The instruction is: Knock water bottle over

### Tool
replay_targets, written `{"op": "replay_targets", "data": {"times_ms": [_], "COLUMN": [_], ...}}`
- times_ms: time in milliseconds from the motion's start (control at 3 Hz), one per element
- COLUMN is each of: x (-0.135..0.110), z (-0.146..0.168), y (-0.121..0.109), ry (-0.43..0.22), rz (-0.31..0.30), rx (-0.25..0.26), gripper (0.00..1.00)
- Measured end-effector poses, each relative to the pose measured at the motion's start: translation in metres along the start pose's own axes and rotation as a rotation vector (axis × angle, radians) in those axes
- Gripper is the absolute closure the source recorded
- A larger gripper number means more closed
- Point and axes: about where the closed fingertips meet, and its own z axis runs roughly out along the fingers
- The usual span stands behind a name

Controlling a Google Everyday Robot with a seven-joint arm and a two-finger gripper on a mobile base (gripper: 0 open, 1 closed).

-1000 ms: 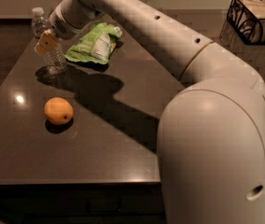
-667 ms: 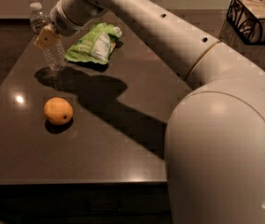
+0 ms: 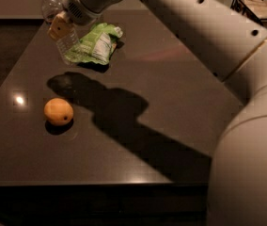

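Note:
The water bottle (image 3: 52,6) is clear and ribbed with a white cap. It is off the table at the far left, tilted with its cap up and to the left, and its base hangs in front of the green bag. My gripper (image 3: 60,28) is shut around the bottle's middle, with a yellowish finger pad (image 3: 57,27) across it. The arm reaches in from the right. The bottle's shadow falls on the dark table (image 3: 171,79) below it.
An orange fruit (image 3: 58,111) lies on the table's left, nearer the front. A green snack bag (image 3: 98,44) lies at the back, just behind and right of the bottle. A black wire basket (image 3: 260,8) stands at the far right. My arm fills the right side.
The bottle stood upright on the table with the gripper at its middle. Now it is lifted off the table and tilted, and its shadow has moved toward the front.

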Motion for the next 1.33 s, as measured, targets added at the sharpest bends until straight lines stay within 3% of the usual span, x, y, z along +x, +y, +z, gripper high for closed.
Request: {"op": "replay_targets", "data": {"times_ms": [667, 1333], "x": [0.066, 0.122], "z": [-0.076, -0.096], "y": [0.009, 0.010], "ry": [0.196, 0.417], "rz": [0.052, 0.075], "rx": [0.075, 0.075], "gripper": [1.00, 1.00]}}
